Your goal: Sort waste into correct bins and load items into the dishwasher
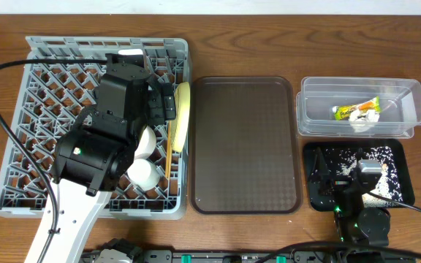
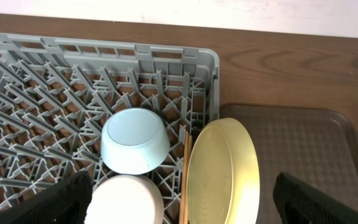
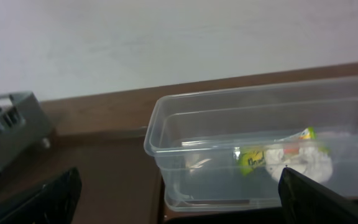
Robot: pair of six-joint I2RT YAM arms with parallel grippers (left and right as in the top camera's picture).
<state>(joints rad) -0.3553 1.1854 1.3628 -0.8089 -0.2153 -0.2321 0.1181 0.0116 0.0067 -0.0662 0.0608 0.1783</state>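
Observation:
The grey dish rack (image 1: 20,109) stands at the left. In the left wrist view it holds an upturned light blue bowl (image 2: 134,140), a white bowl (image 2: 127,199), the yellow-green plate (image 2: 222,171) on edge and the chopsticks (image 2: 184,174) beside it. My left gripper (image 2: 185,208) hangs open and empty above them. Overhead shows the plate (image 1: 183,109) and two white vessels (image 1: 146,142), (image 1: 145,174). The clear tub (image 1: 360,95) holds the wrapper (image 1: 355,111) and tissue (image 1: 362,124). The black tray (image 1: 400,175) holds rice scraps. My right gripper (image 3: 179,199) is open and empty before the tub (image 3: 229,124).
The large brown serving tray (image 1: 243,142) lies between the rack and the bins. The left arm (image 1: 115,117) covers the middle of the rack. The right arm (image 1: 349,197) sits low over the black tray's near side. A corner of the rack (image 3: 8,121) shows in the right wrist view.

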